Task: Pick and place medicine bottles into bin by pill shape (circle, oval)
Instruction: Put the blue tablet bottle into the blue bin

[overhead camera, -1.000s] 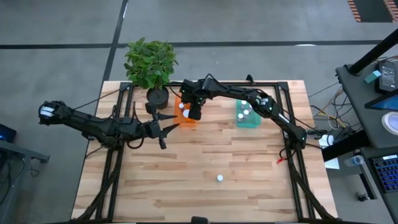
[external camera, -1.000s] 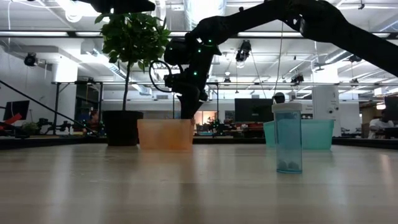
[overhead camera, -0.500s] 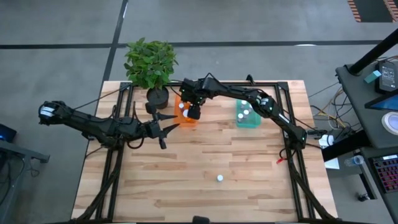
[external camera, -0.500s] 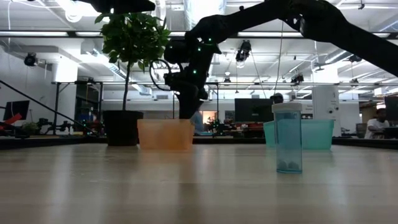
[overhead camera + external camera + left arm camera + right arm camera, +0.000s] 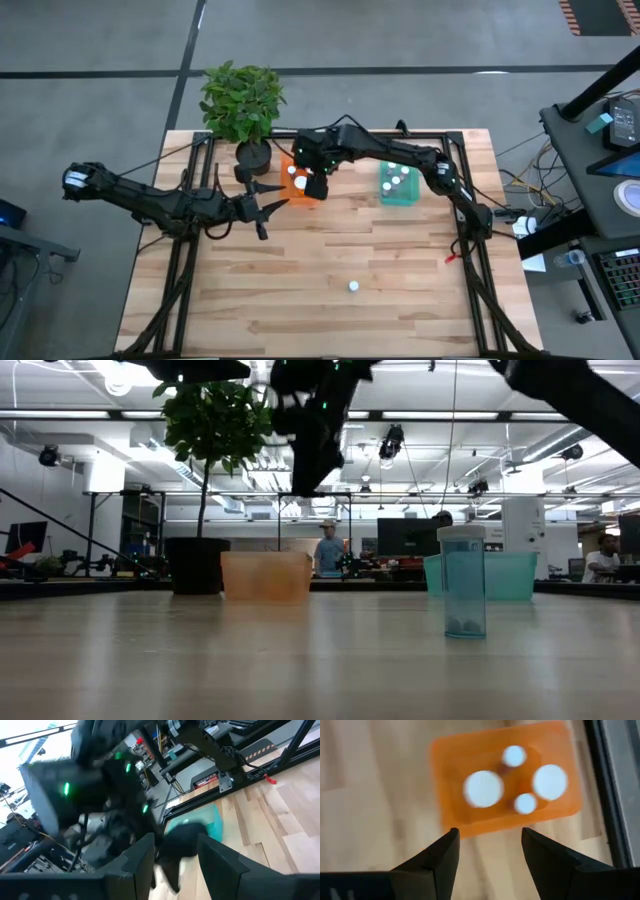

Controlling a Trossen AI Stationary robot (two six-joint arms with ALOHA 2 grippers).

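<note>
The orange tub (image 5: 297, 180) holds several white-capped bottles (image 5: 483, 788) and stands at the table's far side. The teal tub (image 5: 398, 184) stands to its right, also with white-capped bottles (image 5: 390, 184) inside. One bottle (image 5: 353, 286) stands alone on its base toward the near edge; in the low view (image 5: 465, 582) it is translucent teal with a white cap. My right gripper (image 5: 487, 837) is open and empty, high above the orange tub's near rim (image 5: 303, 482). My left gripper (image 5: 272, 197) is open and empty, just left of the orange tub.
A black pot with a green plant (image 5: 245, 110) stands at the far edge, left of the orange tub. A person (image 5: 326, 550) stands in the room behind the table. Bare wood lies between the tubs and the lone bottle.
My right gripper has gone up from the orange tub, well clear of its rim, mostly in the last half second. The tubs and the lone bottle have kept still.
</note>
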